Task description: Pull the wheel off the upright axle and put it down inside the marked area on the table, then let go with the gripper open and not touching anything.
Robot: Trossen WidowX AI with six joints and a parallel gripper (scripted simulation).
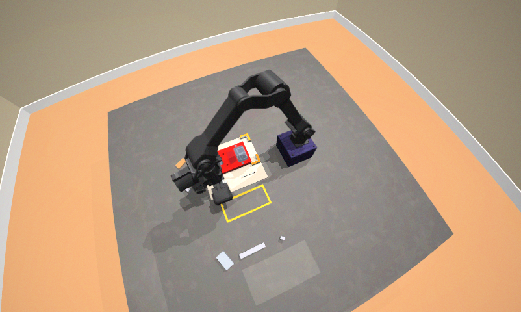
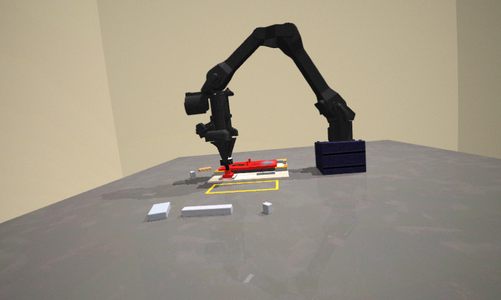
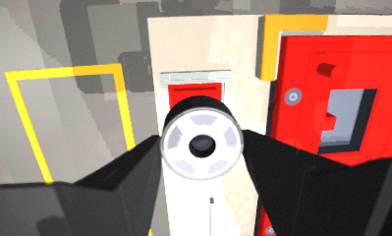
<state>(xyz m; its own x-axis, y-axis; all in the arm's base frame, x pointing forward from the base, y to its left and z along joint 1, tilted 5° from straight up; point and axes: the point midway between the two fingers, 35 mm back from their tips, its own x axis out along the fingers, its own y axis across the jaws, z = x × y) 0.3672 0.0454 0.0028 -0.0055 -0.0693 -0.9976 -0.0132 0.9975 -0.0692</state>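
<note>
The two dark fingers were clamped on the wheel (image 3: 202,144), one pressed against each side of its black rim. In the wrist view the gripper (image 3: 202,147) was seen looking straight down on the wheel's pale face (light segments set around a dark central hole). Directly beneath the wheel a small red block (image 3: 195,93) in a grey-edged recess was visible on the cream board (image 3: 193,44); whether the axle was inside the hole could not be told. In the exterior view the wheel (image 2: 226,160) was shown pinched at the tips of the downward-pointing gripper (image 2: 226,162), just above the red block (image 2: 228,174).

The wheel was thus held over the board's near corner, beside the marked area (image 3: 67,110) and not inside it; the yellow outline (image 2: 242,185) was laid on the grey table (image 2: 357,222) just in front of the board. To the other side of the wheel a larger red plate (image 3: 340,93) with a grey cut-out was seen, framed by an orange corner piece (image 3: 286,34).

Farther out, the black arm (image 2: 283,40) was arched up and back to a dark blue base (image 2: 340,157). Three pale blocks (image 2: 207,210) were set out nearer the exterior camera, well apart from the board.
</note>
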